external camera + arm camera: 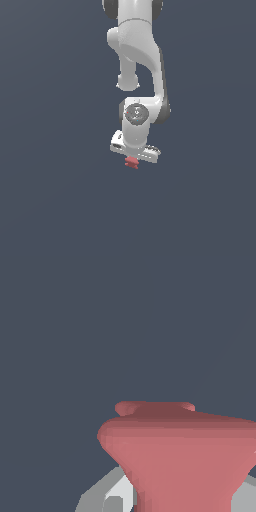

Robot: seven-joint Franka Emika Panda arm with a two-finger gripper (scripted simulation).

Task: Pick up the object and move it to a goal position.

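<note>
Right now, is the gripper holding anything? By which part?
Looks like it: the red block sits right under the gripper, fingers flanking its narrow waist in the wrist view. Actual contact isn't visible.

Backdrop: 1 uniform dark slate-blue field fills the exterior view edge to edge. No seam, horizon or texture can be made out, so whether it is a tabletop, a floor or plain background cannot be told. Tone is slightly lighter toward the lower part of that view.

Wrist view: the same flat slate-blue backdrop occupies the whole field behind the foreground. No other loose items, markings or fixtures visible in either of the 2 views.
</note>
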